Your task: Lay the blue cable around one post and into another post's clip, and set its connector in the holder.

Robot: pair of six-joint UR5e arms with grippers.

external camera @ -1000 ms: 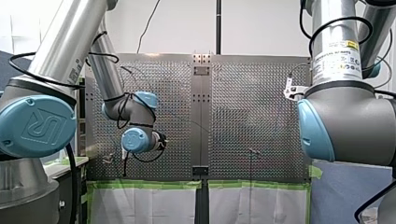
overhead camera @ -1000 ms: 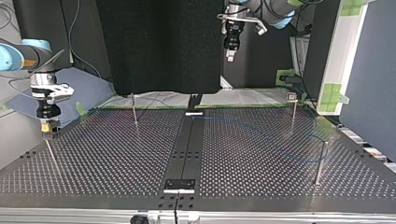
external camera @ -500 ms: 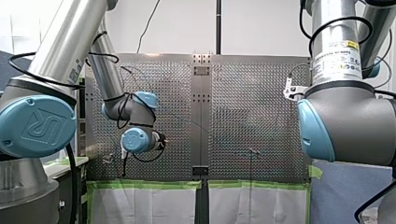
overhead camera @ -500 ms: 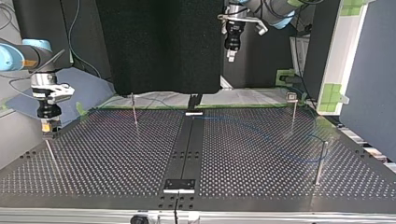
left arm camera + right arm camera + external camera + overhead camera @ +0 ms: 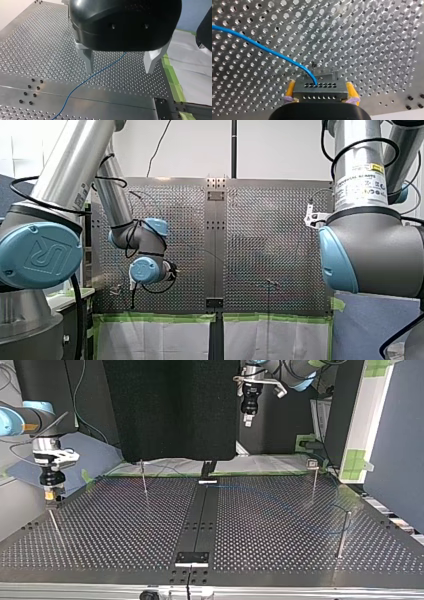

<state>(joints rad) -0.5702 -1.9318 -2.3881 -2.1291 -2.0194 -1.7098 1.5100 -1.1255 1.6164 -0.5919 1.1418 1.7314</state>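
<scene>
Yellow-padded right tool (image 5: 320,87) clamped on grey connector (image 5: 322,94) near perforated surface (image 5: 374,37); blue cable (image 5: 269,51) running from connector across the holes; left tool (image 5: 119,70) spread apart, raised over another cable stretch.

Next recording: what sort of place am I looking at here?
Most likely a robotics lab test cell: my left arm and my right arm work at a perforated metal table fitted with thin posts, with green tape along its edge.
</scene>
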